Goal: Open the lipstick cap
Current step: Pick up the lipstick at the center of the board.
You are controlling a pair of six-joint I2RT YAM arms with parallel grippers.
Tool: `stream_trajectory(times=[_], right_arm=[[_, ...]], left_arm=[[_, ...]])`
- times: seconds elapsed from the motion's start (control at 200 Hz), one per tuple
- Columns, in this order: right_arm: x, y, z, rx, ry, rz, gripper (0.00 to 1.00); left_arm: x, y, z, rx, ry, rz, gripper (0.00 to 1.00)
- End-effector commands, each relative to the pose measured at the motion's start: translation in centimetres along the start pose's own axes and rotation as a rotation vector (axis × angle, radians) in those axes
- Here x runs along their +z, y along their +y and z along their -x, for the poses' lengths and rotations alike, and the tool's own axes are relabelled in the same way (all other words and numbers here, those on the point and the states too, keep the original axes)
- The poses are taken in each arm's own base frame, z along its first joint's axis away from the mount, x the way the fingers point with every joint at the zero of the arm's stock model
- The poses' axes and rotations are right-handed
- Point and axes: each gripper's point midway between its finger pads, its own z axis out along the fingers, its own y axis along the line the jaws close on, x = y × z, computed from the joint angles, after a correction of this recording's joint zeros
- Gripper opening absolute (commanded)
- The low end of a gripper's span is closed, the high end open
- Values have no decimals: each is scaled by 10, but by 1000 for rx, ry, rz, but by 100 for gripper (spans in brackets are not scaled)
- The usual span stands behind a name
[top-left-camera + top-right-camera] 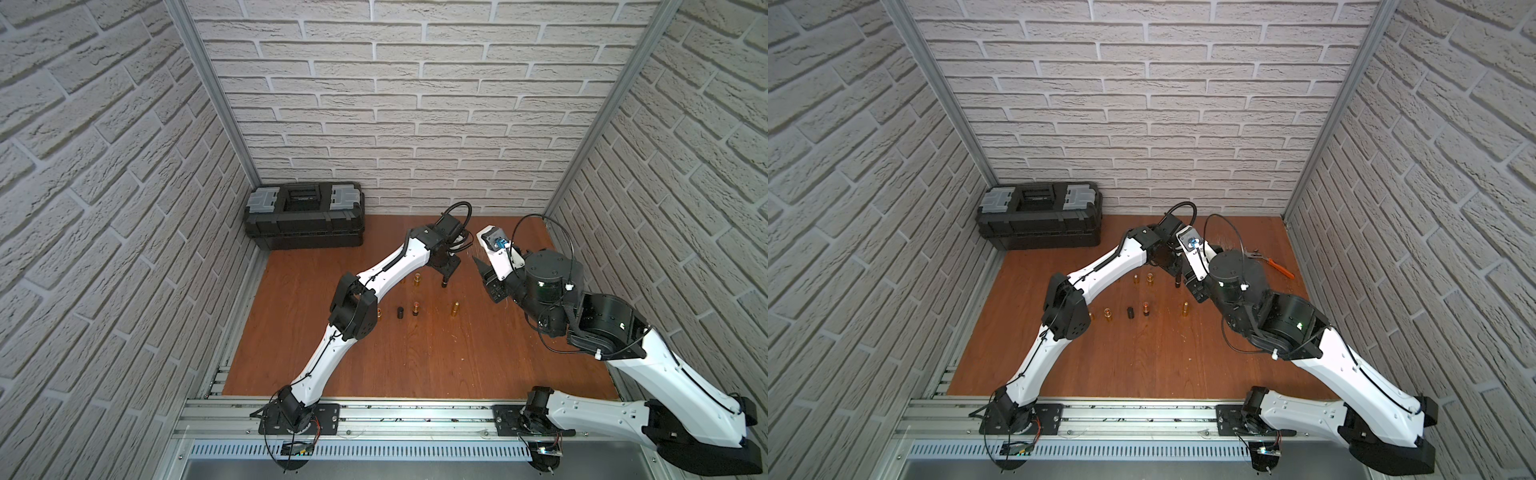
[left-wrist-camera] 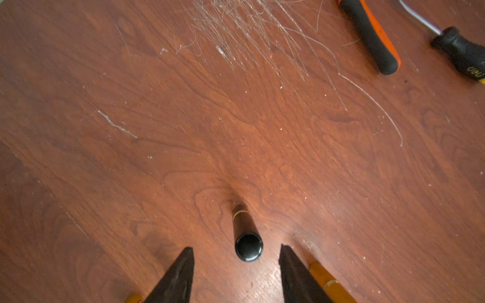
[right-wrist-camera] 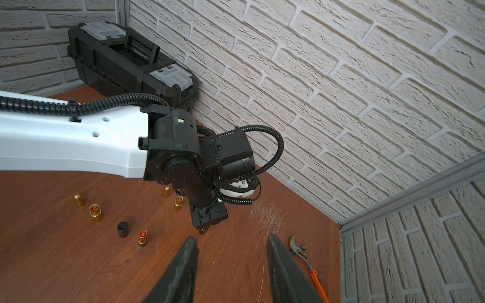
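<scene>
Currently the left gripper (image 2: 236, 247) hangs spread and empty over the black lipstick (image 2: 242, 220). The tube stands upright on the wooden table (image 2: 131, 131), nearer the back edge than the front and about midway between the sides. The jaws are still above the cap (image 2: 248, 248) without touching it. The right gripper (image 3: 231, 237) is also parted, holds nothing and sits apart from the tube. An off-centre squeeze would likely tip the slim tube. Pulling the cap with the base unheld would lift the whole lipstick. A gold lipstick (image 2: 328, 280) just beside one finger could get knocked.
</scene>
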Motion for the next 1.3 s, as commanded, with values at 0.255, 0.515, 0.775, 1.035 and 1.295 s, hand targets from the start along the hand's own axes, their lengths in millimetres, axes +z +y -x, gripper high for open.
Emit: stream_trajectory(times=[0.255, 0.515, 0.775, 1.035, 1.295], right_arm=[[7, 1, -3, -4, 7, -23, 45], [9, 3, -4, -5, 13, -17, 45], [12, 6, -6, -10, 19, -17, 45], [15, 8, -7, -24, 25, -19, 45], [17, 9, -9, -27, 29, -19, 45]], left_arm=[[23, -10, -18, 35, 63, -32, 54], [32, -11, -19, 33, 64, -39, 54], [40, -13, -24, 30, 81, -47, 52], [42, -12, -24, 26, 84, -45, 45], [45, -12, -25, 36, 83, -31, 35]])
